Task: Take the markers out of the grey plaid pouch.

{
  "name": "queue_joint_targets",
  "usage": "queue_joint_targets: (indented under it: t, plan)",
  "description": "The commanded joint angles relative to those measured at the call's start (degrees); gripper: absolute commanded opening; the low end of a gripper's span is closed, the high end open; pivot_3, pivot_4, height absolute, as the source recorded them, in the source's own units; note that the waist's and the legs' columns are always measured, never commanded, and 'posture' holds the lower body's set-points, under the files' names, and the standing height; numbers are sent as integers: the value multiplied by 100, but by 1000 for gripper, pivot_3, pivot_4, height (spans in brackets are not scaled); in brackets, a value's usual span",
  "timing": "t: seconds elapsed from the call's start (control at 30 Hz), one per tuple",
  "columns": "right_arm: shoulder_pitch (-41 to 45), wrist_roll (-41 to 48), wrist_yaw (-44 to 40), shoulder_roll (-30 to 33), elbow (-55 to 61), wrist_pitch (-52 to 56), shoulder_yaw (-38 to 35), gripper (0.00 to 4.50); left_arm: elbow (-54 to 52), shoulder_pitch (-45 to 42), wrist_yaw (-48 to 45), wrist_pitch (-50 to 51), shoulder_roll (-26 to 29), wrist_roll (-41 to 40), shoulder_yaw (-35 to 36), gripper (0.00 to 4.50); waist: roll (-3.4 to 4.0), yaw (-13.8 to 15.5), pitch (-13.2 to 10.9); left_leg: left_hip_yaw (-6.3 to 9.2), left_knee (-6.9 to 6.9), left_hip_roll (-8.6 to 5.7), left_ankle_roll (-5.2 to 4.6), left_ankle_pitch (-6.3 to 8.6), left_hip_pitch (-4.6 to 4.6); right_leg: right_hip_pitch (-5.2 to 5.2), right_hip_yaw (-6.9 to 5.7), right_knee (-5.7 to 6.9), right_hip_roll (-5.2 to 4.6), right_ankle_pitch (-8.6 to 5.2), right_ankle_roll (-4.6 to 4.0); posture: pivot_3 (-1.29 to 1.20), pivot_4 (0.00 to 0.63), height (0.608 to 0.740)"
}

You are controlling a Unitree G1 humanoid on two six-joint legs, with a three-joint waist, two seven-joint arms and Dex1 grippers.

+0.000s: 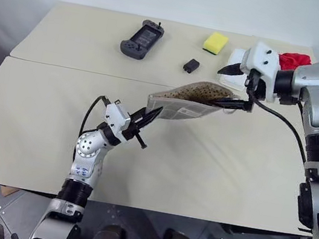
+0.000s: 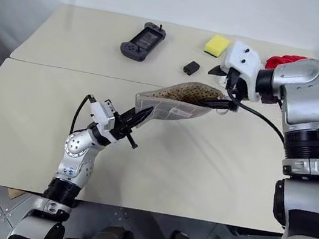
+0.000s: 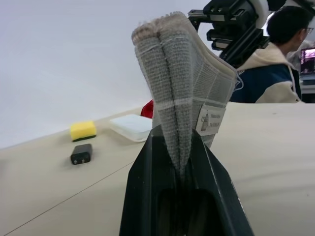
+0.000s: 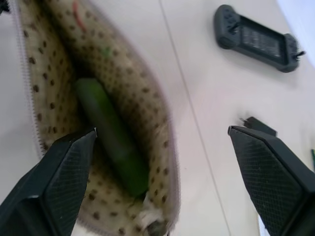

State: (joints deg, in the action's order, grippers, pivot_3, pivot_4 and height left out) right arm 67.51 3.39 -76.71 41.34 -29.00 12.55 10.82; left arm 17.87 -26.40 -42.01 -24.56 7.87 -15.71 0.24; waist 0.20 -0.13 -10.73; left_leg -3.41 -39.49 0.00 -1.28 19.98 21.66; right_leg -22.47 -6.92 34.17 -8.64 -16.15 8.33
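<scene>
The grey plaid pouch [image 1: 188, 103] hangs above the middle of the table [image 1: 36, 123], stretched between the two hands and clear of the tabletop. The left hand [image 1: 145, 123] pinches the pouch's near-left corner, its two black fingers [image 3: 147, 196] clamped tight on the folded fabric just below the small white label [image 3: 210, 119]. The pouch's open mouth faces up and to the right, showing the tan dotted lining [image 4: 54, 73]. The right hand [image 2: 221, 88] sits at the far-right end of the pouch, its fingers [image 4: 54, 187] spread wide; one finger lies against the rim of the opening and the other stands out over the table, with nothing gripped between them. Inside the pouch, a dark green marker [image 4: 112, 137] lies lengthwise on the lining, near the mouth; a red streak deeper in is too faint to tell what it is. On the far part of the table a dark handheld controller [image 1: 142, 39] lies to the left, a small black adapter [image 1: 191, 66] near the middle, and a yellow sponge [image 1: 215, 42] further right. Beyond the right hand are a white container [image 3: 132, 125] and a red cloth [image 1: 295, 59]. A seated person [image 3: 275, 64] appears in the left wrist view behind the table.
</scene>
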Motion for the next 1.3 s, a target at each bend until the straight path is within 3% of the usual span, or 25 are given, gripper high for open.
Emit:
queue_joint_targets:
  t: [0.03, 0.1, 0.47, 0.7, 0.93, 1.3]
  plan:
    - [28, 207, -19, 10, 268, -163, -265, 4086, -22, 121, -268, 49, -17, -190, -110, 0, 0, -1, 0, -3, 0, 0, 0, 0, 0, -1, 1, 0, 0, 0, 0, 0, 150, 740]
    - [-27, 275, -34, 17, 342, -239, -312, 3640, -31, 206, -332, 120, 5, -237, -97, 0, 0, -9, 0, -3, 0, 0, 0, 0, 0, -2, 1, 0, 0, 0, 0, 0, 150, 740]
    - [-604, 619, -347, 37, 1252, -37, -310, 13, -348, 495, -576, 739, 30, -493, -126, 0, 0, 15, 0, -2, -3, 1, 0, 0, 1, -1, 3, 2, -1, 0, 0, 0, 150, 740]
    - [-901, 132, -201, -23, 1355, 132, 201, 13, -365, 491, -675, 772, 31, -481, -162, 0, 0, 9, 0, -3, -5, 2, 0, 0, 0, -1, 3, 4, 0, 0, 0, 0, 150, 740]
    - [-959, -557, -747, 183, 1334, -352, 1014, 13, -489, 610, -1241, 1127, 234, -705, -238, 0, 0, -2, 0, -3, -5, 2, 0, 0, 0, -2, 3, 4, 1, 0, 0, 0, 150, 740]
    - [-966, -497, -1371, 417, 3321, 1455, 1409, 13, -1683, 1141, -2490, 3174, 1451, -1914, -129, 0, 2, -1, 0, 46, -9, 12, 1, 0, -1, -7, 11, 9, 3, -1, -2, 0, 150, 740]
